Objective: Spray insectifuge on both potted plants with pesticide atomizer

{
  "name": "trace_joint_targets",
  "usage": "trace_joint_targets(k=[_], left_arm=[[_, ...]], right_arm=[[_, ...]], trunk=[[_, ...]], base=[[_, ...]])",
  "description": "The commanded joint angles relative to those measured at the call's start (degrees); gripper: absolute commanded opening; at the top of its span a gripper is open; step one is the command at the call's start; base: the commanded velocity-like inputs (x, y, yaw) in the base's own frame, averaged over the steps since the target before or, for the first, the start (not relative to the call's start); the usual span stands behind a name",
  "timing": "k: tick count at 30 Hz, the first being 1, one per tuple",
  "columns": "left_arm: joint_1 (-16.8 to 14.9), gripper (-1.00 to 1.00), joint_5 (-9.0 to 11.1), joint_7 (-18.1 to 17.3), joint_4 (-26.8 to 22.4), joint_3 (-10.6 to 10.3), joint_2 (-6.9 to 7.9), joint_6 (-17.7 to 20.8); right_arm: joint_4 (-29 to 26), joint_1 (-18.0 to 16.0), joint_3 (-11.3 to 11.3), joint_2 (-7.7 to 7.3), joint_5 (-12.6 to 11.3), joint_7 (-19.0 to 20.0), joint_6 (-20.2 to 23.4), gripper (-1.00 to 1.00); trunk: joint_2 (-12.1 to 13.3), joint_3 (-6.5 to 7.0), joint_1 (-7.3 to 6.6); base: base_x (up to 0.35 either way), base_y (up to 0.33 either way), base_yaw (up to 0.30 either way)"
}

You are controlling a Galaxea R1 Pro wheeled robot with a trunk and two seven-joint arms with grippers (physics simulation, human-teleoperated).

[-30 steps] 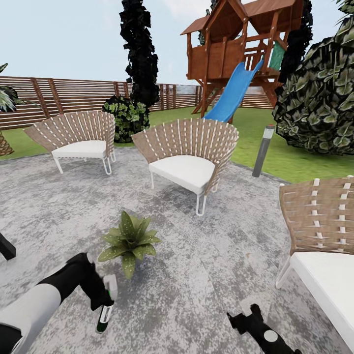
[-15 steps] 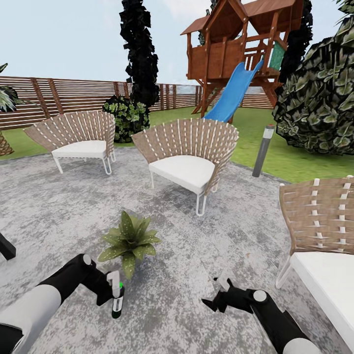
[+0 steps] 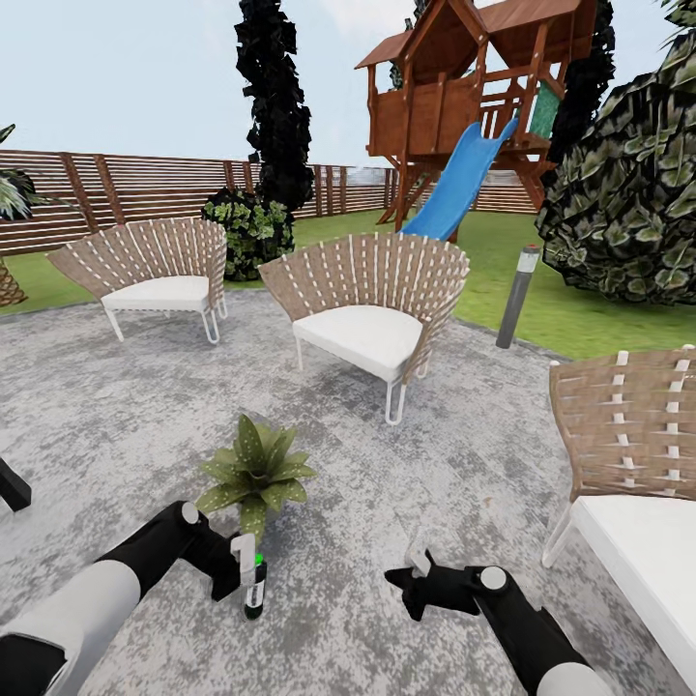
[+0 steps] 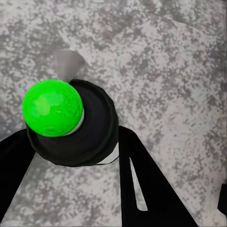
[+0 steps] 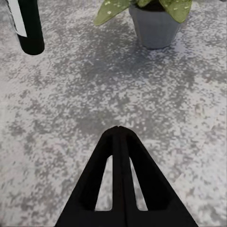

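The pesticide atomizer is a slim dark bottle standing upright, with a bright green dot on its top. My left gripper is shut on it just above the grey stone patio of the garden. One potted plant, a rosette of speckled green leaves, stands right behind the bottle; the right wrist view shows its grey pot and the atomizer beside it. Over the paving to the right, my right gripper is shut on nothing, its fingertips pressed together.
Wicker chairs stand behind the plant, at the back left and close on the right. A grey bollard lamp marks the lawn edge. A wooden playhouse with a blue slide and a slatted fence lie beyond.
My left gripper carried the atomizer right and toward the plant, turning it upright. My right arm swung up and left, further into view.
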Motion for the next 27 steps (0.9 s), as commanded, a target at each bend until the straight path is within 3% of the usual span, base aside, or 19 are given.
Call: trace_joint_targets(k=[1, 3, 6, 12, 19, 27], left_arm=[[0.0, -1.00, -0.1, 0.7, -0.1, -0.2, -0.16, -0.2], [0.1, -1.00, -0.2, 1.4, -0.1, -0.3, -0.70, -0.4], [0.1, -1.00, -0.4, 1.6, -0.1, -0.5, -2.35, -0.5], [0.1, -1.00, -0.7, 1.6, -0.2, -0.7, -4.64, -0.5], [0.1, -1.00, -1.0, 1.5, -0.6, -5.3, -6.84, -0.4], [0.1, -1.00, -1.1, 1.4, -0.9, -6.8, -8.52, -0.4]], right_arm=[[-0.1, 0.0, 1.2, 0.27, 0.6, 0.3, -0.6, -1.00], [-0.5, 0.0, 4.3, 0.74, 0.6, 0.5, -0.5, -1.00], [-1.5, -0.1, 6.4, 0.99, 0.5, 0.6, -0.5, -1.00], [-2.7, -0.1, 7.0, 1.21, 0.4, 0.7, -0.5, -1.00], [-2.8, -0.1, 7.1, 2.76, 0.5, 0.7, -0.5, -1.00], [-2.9, -0.2, 7.1, 3.59, 0.5, 0.7, -0.5, -1.00]], trunk=[[0.0, -0.05, -0.01], [0.0, -0.05, -0.01], [0.0, -0.05, -0.01], [0.0, -0.05, -0.01], [0.0, -0.05, -0.01], [0.0, -0.05, -0.01]], base=[[0.000, 0.000, 0.000], [0.000, 0.000, 0.000], [0.000, 0.000, 0.000], [0.000, 0.000, 0.000], [0.000, 0.000, 0.000], [0.000, 0.000, 0.000]])
